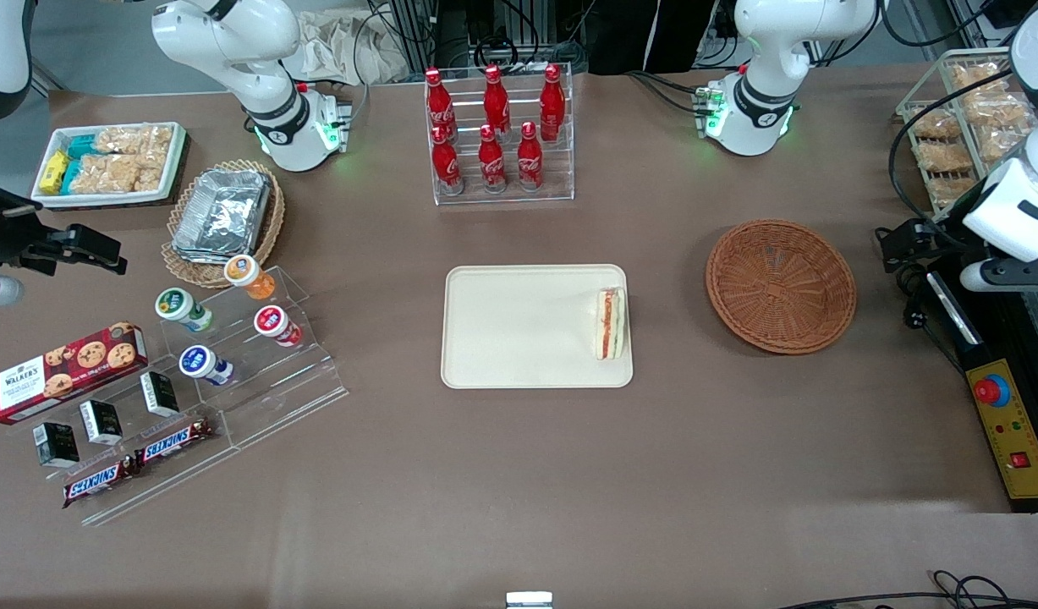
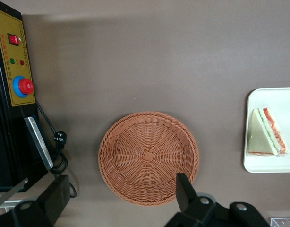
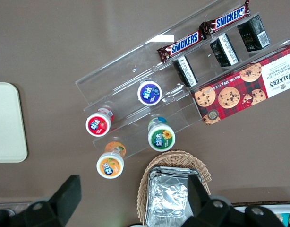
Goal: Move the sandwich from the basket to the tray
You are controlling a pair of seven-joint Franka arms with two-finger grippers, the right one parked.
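The sandwich [image 1: 610, 323] [image 2: 267, 132] lies on the cream tray [image 1: 519, 338] [image 2: 277, 163], at the tray's end nearest the basket. Nothing is in the reddish-brown wicker basket [image 1: 781, 285] [image 2: 149, 157], which sits on the table beside the tray, toward the working arm's end. My gripper [image 1: 905, 247] [image 2: 119, 191] hangs high above the table just outside the basket's rim, at the working arm's end. It is open wide, with nothing between its black fingers [image 2: 183, 189].
A black-and-yellow control box [image 1: 1013, 431] [image 2: 15, 61] with a red button lies at the table edge under my arm. A wire rack of snack packs [image 1: 958, 127] stands nearby. A rack of cola bottles [image 1: 500, 135] stands farther from the camera than the tray.
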